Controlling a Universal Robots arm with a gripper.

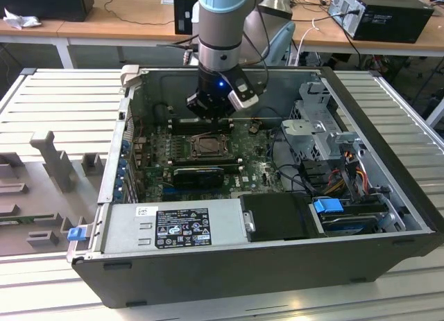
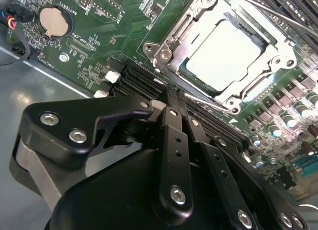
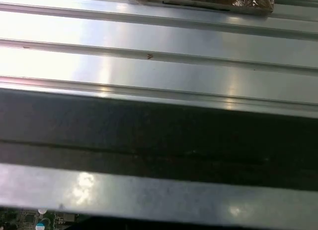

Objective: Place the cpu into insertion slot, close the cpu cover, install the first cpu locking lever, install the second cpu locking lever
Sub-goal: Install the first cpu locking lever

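Socket: pale square cpu (image 2: 223,53) seated, silver metal cover frame (image 2: 169,48) down around it | black gripper (image 2: 166,98) clenched, empty, just beside frame's near corner

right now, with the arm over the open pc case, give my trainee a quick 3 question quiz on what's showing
1. True or false: the cpu already sits in the insertion slot.
2. Multiple choice: the cpu cover in the second wrist view is (a) lying flat around the chip, (b) standing upright, (c) off the board.
3. Short answer: in the exterior view, what does the gripper hang over?

Key
1. True.
2. a.
3. The motherboard, just behind the socket, inside the case.
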